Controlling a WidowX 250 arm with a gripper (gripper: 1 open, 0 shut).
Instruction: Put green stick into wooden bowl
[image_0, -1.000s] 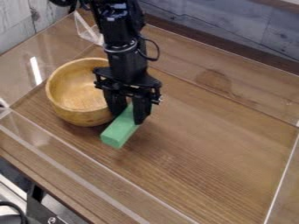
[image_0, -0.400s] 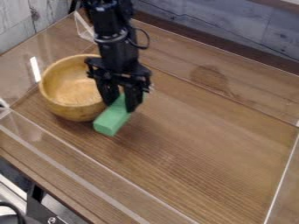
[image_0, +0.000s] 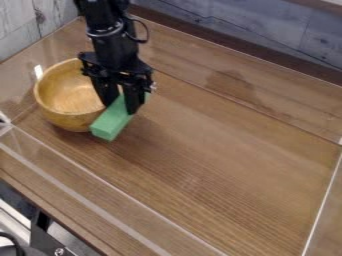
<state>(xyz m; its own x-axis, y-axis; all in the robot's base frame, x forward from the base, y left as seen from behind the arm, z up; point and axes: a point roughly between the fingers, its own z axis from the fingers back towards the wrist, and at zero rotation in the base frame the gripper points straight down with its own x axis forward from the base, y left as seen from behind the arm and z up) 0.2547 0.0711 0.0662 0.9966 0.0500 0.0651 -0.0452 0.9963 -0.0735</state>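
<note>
Hanging from the gripper (image_0: 118, 100) in the only view, the camera's, the green stick (image_0: 111, 122) is seen clamped at its upper end between the jaws, tilted, lower end clear of the table (image_0: 227, 150), just beside the near-right rim of the wooden bowl (image_0: 64, 95), not yet over the hollow. The stick is judged light, stiff and matte w/ flat faces, so slip looks unlikely; an end grip lets it swing, so a hold nearer mid-length is judged steadier.
</note>
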